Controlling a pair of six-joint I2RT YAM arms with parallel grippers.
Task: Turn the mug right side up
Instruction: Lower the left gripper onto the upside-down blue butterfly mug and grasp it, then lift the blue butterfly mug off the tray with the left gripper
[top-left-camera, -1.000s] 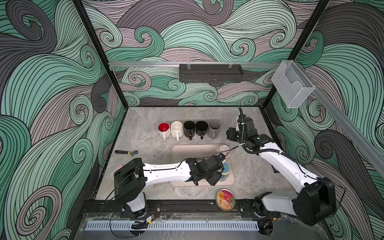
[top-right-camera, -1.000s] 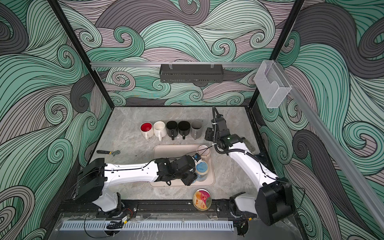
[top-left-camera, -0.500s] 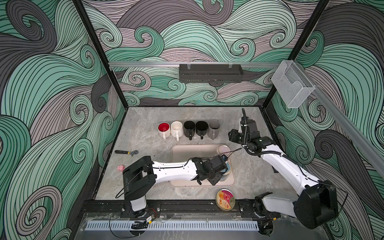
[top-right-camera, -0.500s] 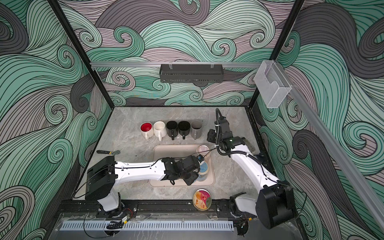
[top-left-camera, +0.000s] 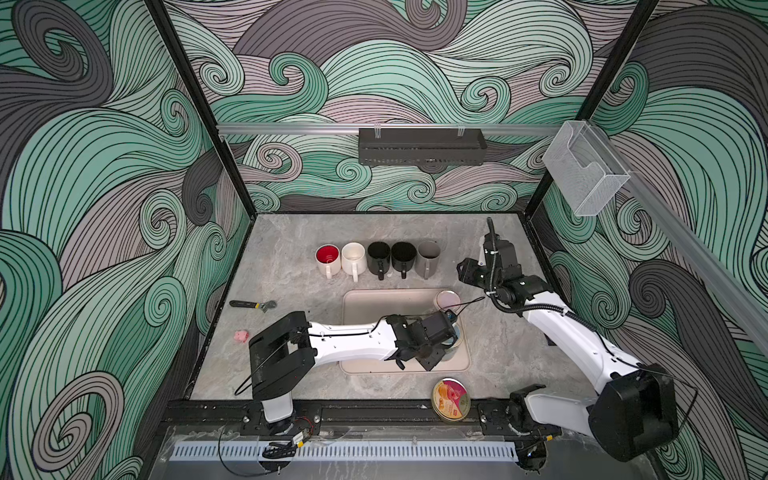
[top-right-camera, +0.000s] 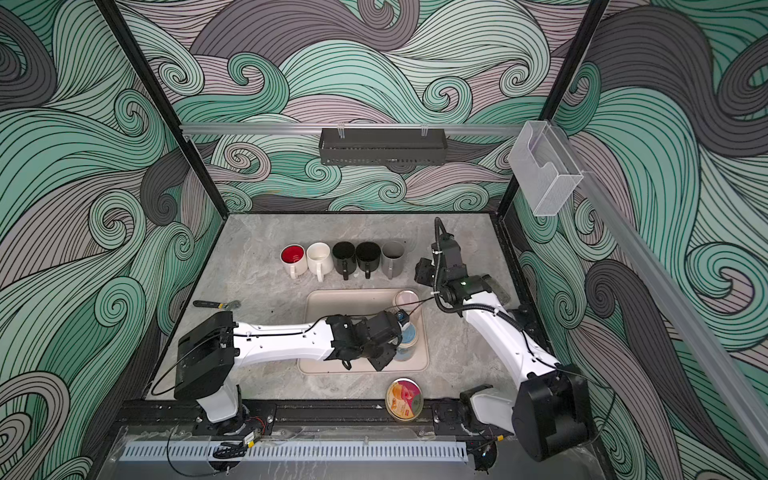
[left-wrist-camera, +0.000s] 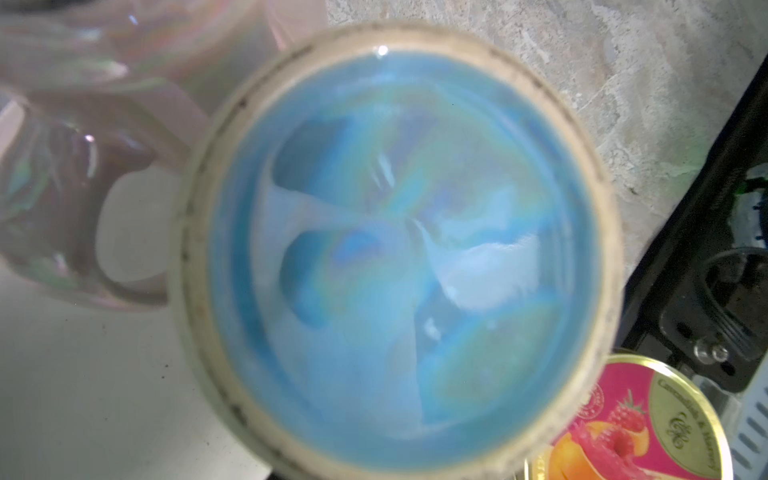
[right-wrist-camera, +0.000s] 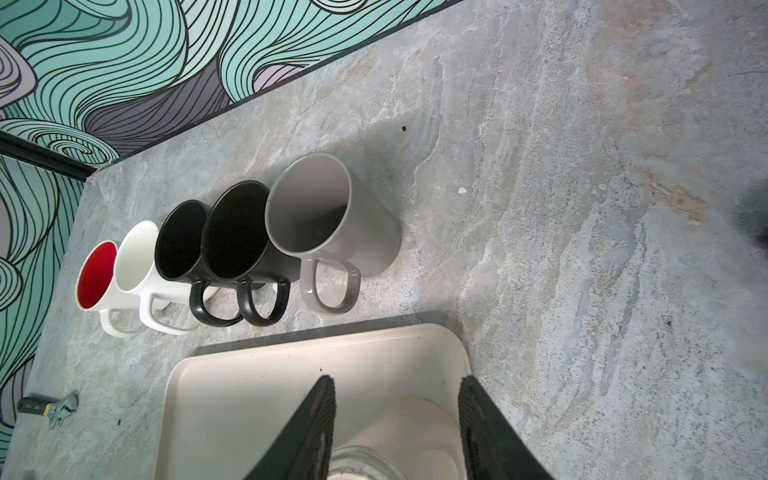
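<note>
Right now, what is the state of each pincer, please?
Left pincer: cannot be told; it is at the upside-down blue iridescent mug.
Right pincer: open, holding nothing.

Swirling teal-grey wave walls, grey marbled tabletop, black wall rack

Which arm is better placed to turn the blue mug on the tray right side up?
Left. The left gripper is right at the blue mug, whose upturned base fills the left wrist view. The right gripper hovers open by the pink mug, farther back on the tray.
</note>
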